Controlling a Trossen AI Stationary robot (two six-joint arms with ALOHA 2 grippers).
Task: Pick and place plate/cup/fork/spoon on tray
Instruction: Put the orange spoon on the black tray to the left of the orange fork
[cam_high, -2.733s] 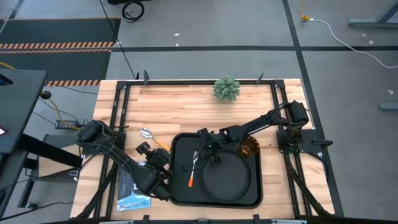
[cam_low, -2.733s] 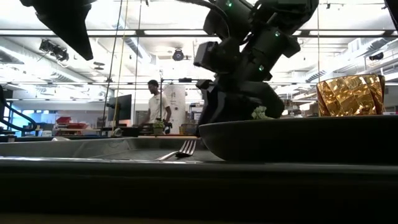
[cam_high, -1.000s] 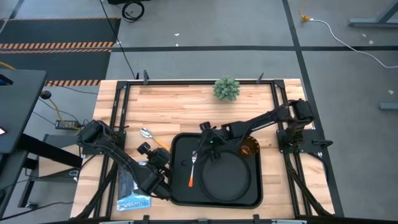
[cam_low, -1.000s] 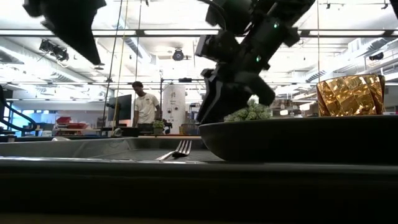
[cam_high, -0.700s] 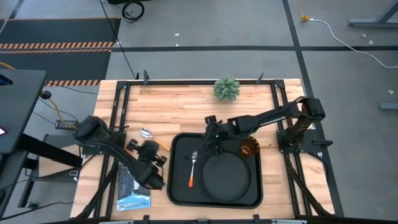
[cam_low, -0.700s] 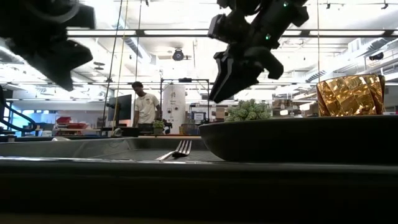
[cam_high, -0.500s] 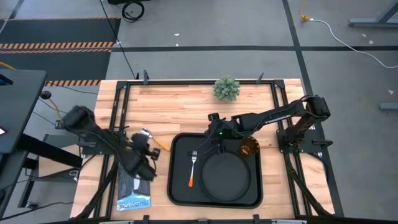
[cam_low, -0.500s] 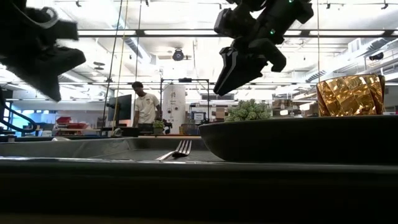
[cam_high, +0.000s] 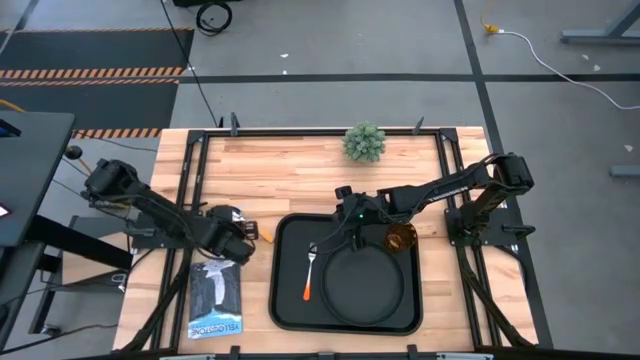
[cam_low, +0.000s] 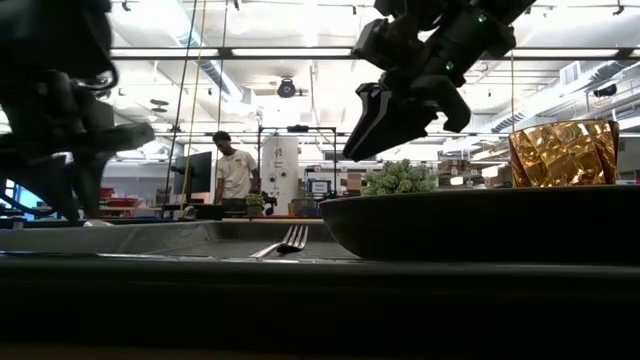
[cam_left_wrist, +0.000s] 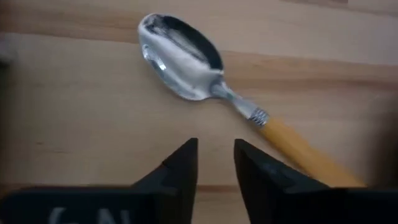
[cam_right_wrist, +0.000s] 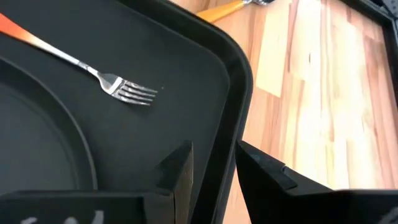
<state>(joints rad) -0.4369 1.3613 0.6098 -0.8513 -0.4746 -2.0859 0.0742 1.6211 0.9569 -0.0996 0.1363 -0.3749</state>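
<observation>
The left gripper (cam_left_wrist: 214, 165) reaches low across the wood toward the spoon (cam_left_wrist: 211, 87), its fingers a narrow gap apart and empty (the spoon lies on bare table, just left of the tray (cam_high: 290, 305)). The right gripper (cam_right_wrist: 211, 165), likewise narrowly parted, hangs over the tray's back rim. The fork (cam_high: 311, 270) lies beside the plate (cam_high: 365, 285) on the tray.

Overhead camera looks straight down on the bench (cam_high: 300, 170); low camera looks level across it. Wrist cameras sit close, the left above the spoon (cam_left_wrist: 205, 74), the right above the tray (cam_right_wrist: 236, 74), which the overhead also shows.
</observation>
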